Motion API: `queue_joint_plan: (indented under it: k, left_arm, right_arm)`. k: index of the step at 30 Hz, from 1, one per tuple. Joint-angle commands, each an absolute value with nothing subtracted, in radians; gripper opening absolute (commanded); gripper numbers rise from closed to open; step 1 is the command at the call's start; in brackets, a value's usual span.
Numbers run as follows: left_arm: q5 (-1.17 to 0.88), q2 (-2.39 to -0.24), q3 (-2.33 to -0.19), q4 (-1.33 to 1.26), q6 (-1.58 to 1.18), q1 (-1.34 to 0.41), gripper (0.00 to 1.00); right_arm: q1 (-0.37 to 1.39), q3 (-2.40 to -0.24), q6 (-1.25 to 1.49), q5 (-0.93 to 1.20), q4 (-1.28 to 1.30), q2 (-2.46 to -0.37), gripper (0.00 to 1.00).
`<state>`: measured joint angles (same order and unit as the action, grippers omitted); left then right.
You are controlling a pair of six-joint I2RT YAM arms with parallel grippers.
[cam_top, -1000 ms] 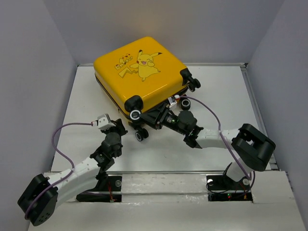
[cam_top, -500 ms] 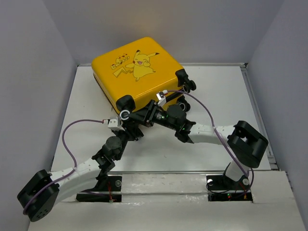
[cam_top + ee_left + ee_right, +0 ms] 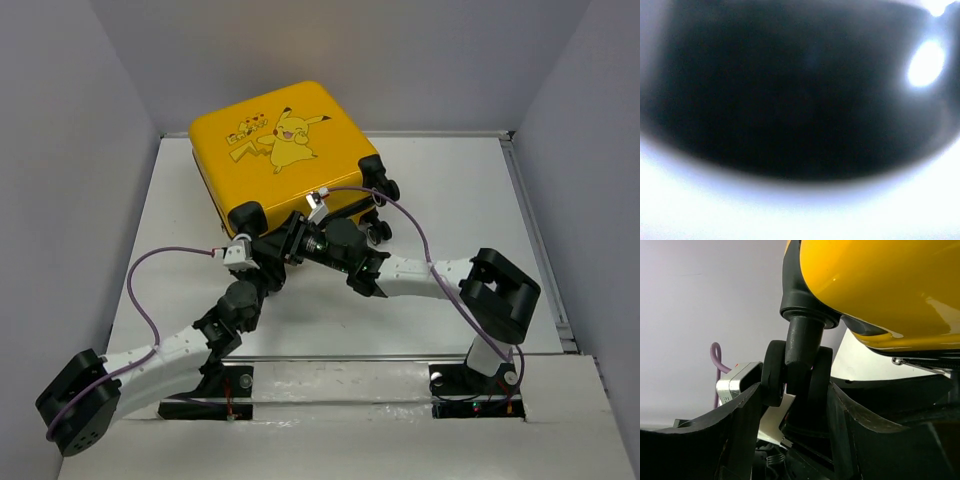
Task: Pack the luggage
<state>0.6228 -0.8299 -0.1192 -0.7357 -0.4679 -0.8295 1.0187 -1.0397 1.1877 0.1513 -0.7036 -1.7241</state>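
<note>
Luggage (image 3: 290,150), yellow and closed, lies print-side up toward the back left of the table (image 3: 470,200), the right gripper (image 3: 795,388) pinching one caster wheel (image 3: 774,372), the left gripper (image 3: 266,262) at its near corner, spread impossible to tell.

Soft, even overhead light fills the top view, leaving the white bench (image 3: 470,200) bright and only faint shadows beneath the luggage (image 3: 285,140), whose yellow shell carries a mild sheen. The left wrist view is wholly out of focus: a dark blur above a blown-out white band, with one oval glare spot at upper right. In the right wrist view, streaked highlights cross the shell, while the right pincer (image 3: 795,395) fingers (image 3: 740,435) sit underexposed and soft-edged in the foreground.
</note>
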Motion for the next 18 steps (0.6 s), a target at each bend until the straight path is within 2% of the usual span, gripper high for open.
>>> queue_joint_plan:
  k: [1, 5, 7, 10, 15, 18]
  left_arm:
    - [0.813, -0.838, -0.195, -0.712, -0.500, -0.813, 0.42]
    - [0.862, -0.783, -0.178, -0.620, -0.537, -0.815, 0.47]
    - [0.874, -0.753, -0.170, -0.582, -0.541, -0.815, 0.55]
    - [0.885, -0.712, -0.175, -0.522, -0.534, -0.815, 0.61]
    - [0.899, -0.675, -0.187, -0.463, -0.551, -0.815, 0.63]
    - [0.888, -0.663, -0.172, -0.529, -0.540, -0.815, 0.65]
  right_arm:
    - [1.117, -1.132, 1.152, 0.279, -0.986, -1.612, 0.07]
    - [1.117, -1.118, 1.094, 0.238, -0.940, -1.571, 0.07]
    - [1.117, -1.102, 1.083, 0.221, -0.934, -1.553, 0.07]
    - [1.117, -1.091, 1.065, 0.198, -0.917, -1.537, 0.07]
    - [1.117, -1.078, 1.042, 0.169, -0.894, -1.516, 0.07]
    - [1.117, -1.074, 1.043, 0.172, -0.894, -1.517, 0.07]
